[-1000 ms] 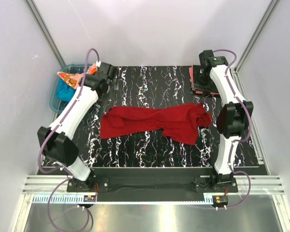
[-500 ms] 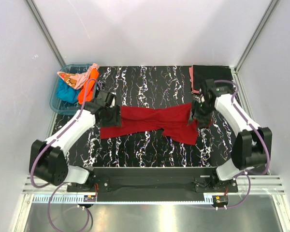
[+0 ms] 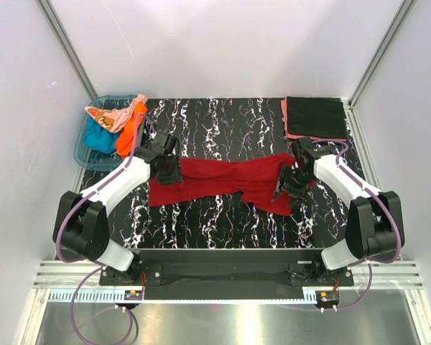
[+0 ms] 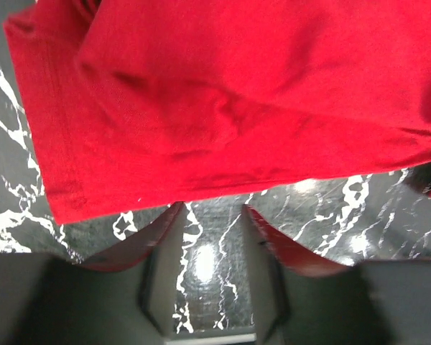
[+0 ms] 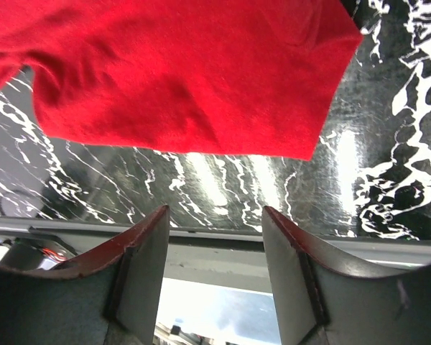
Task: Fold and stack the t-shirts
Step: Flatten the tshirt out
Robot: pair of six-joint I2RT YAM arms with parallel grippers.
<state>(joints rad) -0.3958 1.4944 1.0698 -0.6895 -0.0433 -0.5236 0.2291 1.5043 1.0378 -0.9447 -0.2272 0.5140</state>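
Cloth of the dark red t-shirt [image 3: 230, 180] lay rumpled across the middle of the worktop [image 3: 223, 223], stretched from 9 o'clock to 3 o'clock with its right end bunched and sagging toward 5 o'clock. The left hand [image 3: 167, 169] hovered low at the shirt's 9 o'clock hem, fingers parted with only bare worktop between them, grasping nothing. The right hand [image 3: 291, 185] sat over the 3 o'clock end, likewise released, the red edge just ahead of its fingers. A black t-shirt [image 3: 316, 115] lay folded on a salmon pink t-shirt [image 3: 294, 135] at 1 o'clock, and the blue tub [image 3: 79, 151] at 10 o'clock held the teal, orange and pale peach ones.

The step looked to be taking both ends to flatten the shirt before folding. Doing it well probably meant each hand pinching a thin layer at a corner rather than a thick bunch, then drawing apart evenly so the twist in the middle came out, keeping the cloth low and clear of the finished stack
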